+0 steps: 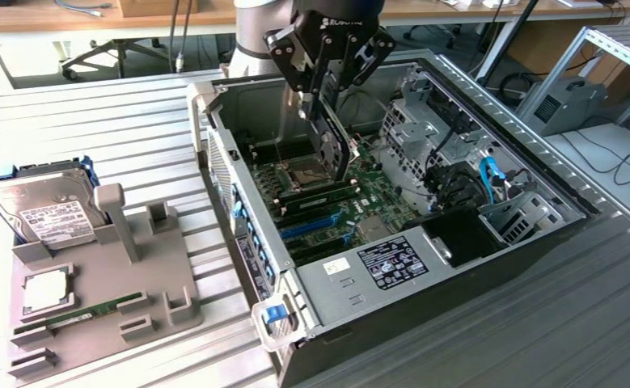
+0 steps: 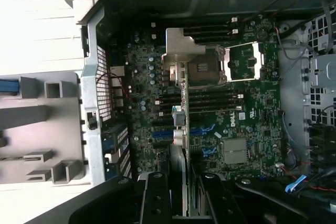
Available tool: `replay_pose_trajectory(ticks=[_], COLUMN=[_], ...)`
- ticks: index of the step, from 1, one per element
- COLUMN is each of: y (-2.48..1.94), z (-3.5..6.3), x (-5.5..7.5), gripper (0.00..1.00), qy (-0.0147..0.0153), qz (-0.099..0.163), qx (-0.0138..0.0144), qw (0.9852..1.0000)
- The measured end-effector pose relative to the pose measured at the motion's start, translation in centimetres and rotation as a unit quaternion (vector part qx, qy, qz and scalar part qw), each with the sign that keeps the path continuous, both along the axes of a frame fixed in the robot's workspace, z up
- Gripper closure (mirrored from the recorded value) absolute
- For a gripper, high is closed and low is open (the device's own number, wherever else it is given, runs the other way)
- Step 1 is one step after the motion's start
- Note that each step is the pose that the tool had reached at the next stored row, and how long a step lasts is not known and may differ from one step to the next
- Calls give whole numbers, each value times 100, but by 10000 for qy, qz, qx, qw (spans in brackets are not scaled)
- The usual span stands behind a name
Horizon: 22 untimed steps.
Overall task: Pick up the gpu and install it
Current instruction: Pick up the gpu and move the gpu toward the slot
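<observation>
Standing by the bench: the arm's over the open PC case (image 1: pixel 317 284), and the gripper (image 1: pixel 323 101) has its fingers part-closed on the gpu (image 1: pixel 336 147), pinching the card by its top edge so it hangs edge-down inside the chassis. From the wrist cam the gpu (image 2: pixel 182 108) is just a thin line running away from the gripper (image 2: pixel 184 199), w/ the silver bracket (image 2: pixel 184 45) at the far end.

So pick-up is done, and I'd say we're in the install step, approach phase. The card sits over the motherboard (image 2: pixel 252 103), roughly above the CPU socket (image 2: pixel 202 69) and memory-slot area. It isn't seated in anything, as far as I can tell (can't say if its lower edge touches the board).

Seating it, IMO, calls for the bottom edge to be lined up square w/ one of the blue slots (image 2: pixel 202 129), which lie nearer the gripper than the socket, and the bracket up against the case's rear wall. Then a straight push, no tilt.

The hard drive (image 1: pixel 50 214) and memory stick (image 1: pixel 94 311) sit in the grey holder (image 1: pixel 175 279) at the exterior view's left, well apart from the case.
</observation>
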<state>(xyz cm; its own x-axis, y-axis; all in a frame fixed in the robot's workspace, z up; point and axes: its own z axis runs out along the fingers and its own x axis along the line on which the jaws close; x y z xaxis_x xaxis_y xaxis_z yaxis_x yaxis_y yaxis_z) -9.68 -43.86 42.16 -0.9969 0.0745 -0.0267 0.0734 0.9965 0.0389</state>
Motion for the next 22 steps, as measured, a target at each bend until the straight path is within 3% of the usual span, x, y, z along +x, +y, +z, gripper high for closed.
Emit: replay_pose_trajectory(ticks=[22], y=[1], z=[-22], x=[317], gripper=[73], qy=[0], qz=[0], qx=[0], qw=[10000])
